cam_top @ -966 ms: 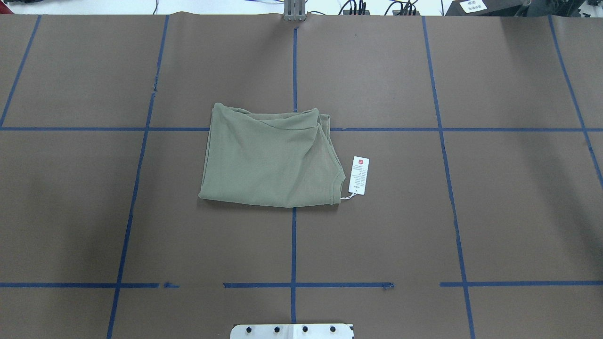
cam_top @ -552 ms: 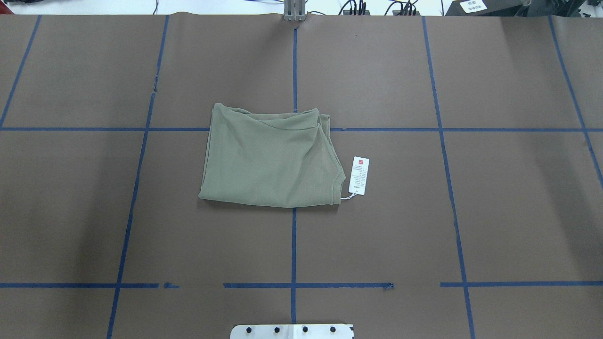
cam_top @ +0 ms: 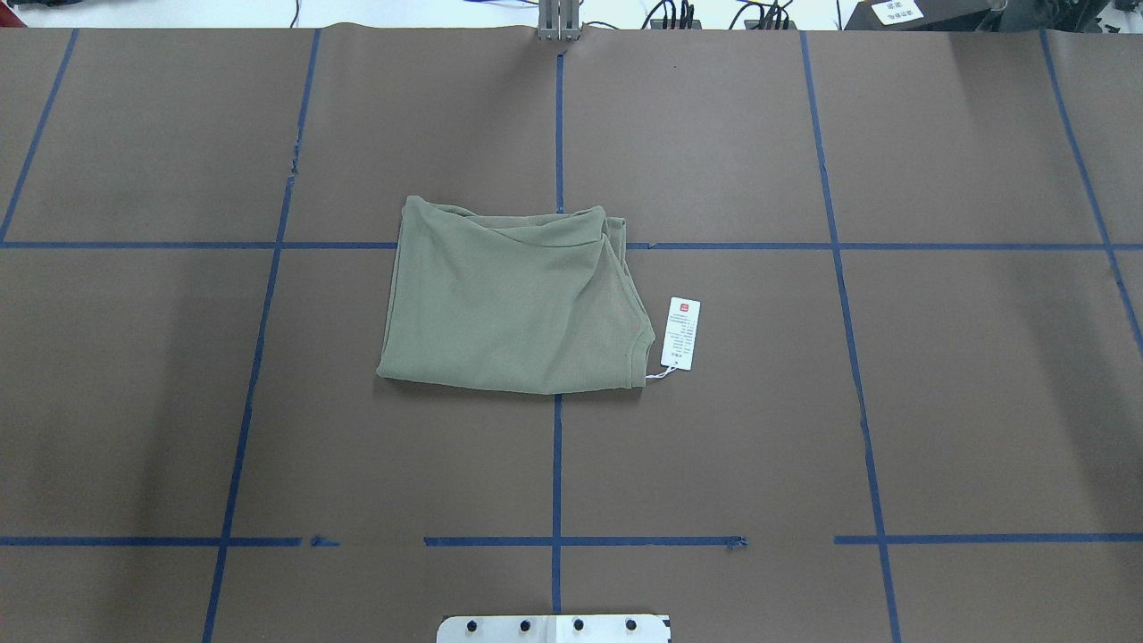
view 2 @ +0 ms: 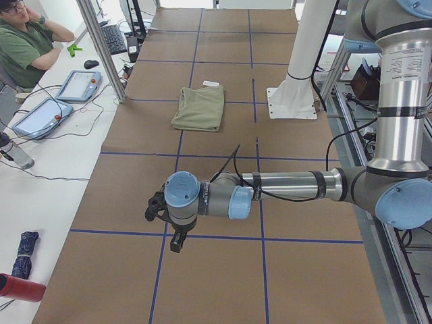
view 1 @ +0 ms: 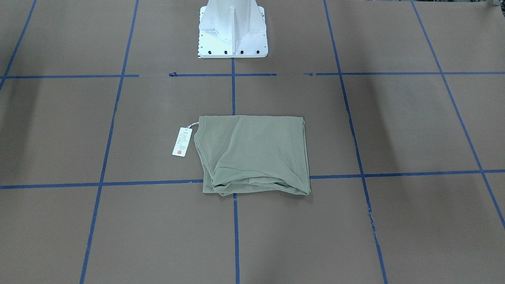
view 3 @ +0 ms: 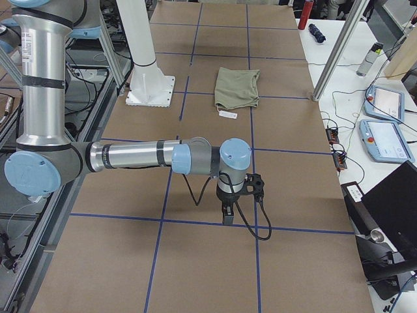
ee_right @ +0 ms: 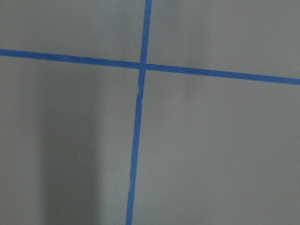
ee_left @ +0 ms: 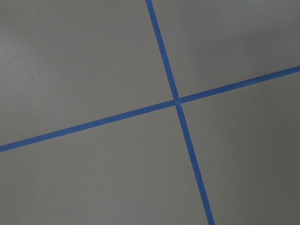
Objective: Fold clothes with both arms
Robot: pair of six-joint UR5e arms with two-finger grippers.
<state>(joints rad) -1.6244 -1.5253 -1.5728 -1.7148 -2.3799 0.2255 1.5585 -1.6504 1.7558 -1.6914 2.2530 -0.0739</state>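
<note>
On taped brown paper (cam_top: 714, 446) lies the shirt (cam_top: 509, 304); left hand (view 2: 176, 246), right hand (view 3: 227, 218): cannot tell.

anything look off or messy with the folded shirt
The shirt is folded, but its top edge in the overhead view is bunched in uneven layers, and the hang tag sticks out beside it on its string.

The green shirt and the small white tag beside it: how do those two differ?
The shirt is olive green cloth; the tag is white with small print and a red mark. The shirt is far larger than the tag. The shirt is folded, with creases, across blue tape lines; the tag lies flat on bare table. Both rest on the table, joined by a thin string.
</note>
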